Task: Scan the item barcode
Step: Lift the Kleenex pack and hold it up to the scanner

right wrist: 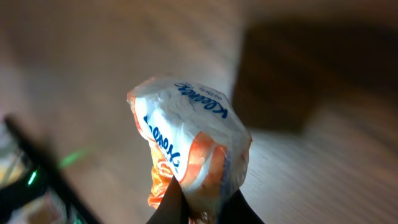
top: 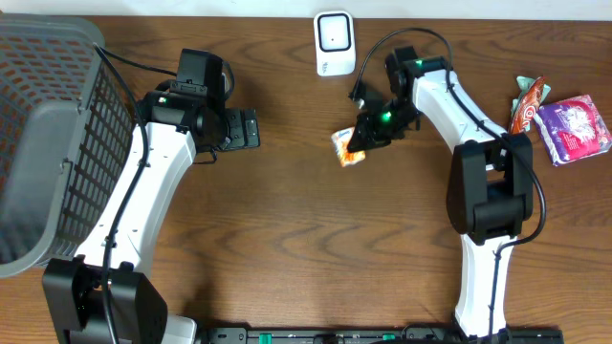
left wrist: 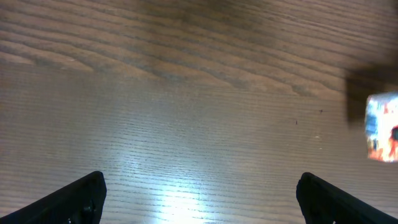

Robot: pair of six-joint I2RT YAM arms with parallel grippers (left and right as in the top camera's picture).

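The item is a small orange-and-white Kleenex tissue pack (top: 348,147), held above the table just below the white barcode scanner (top: 335,43). My right gripper (top: 364,133) is shut on one end of the pack (right wrist: 189,146), which fills the right wrist view; its dark fingers (right wrist: 171,202) pinch the pack's lower edge. My left gripper (top: 243,129) hovers over bare wood left of centre, wide open with nothing between its fingertips (left wrist: 81,199). The pack (left wrist: 382,127) appears blurred at the right edge of the left wrist view.
A grey mesh basket (top: 57,134) fills the far left. A red-and-white snack packet (top: 526,105) and a purple packet (top: 574,127) lie at the right edge. Wood tabletop stretches between the two arms.
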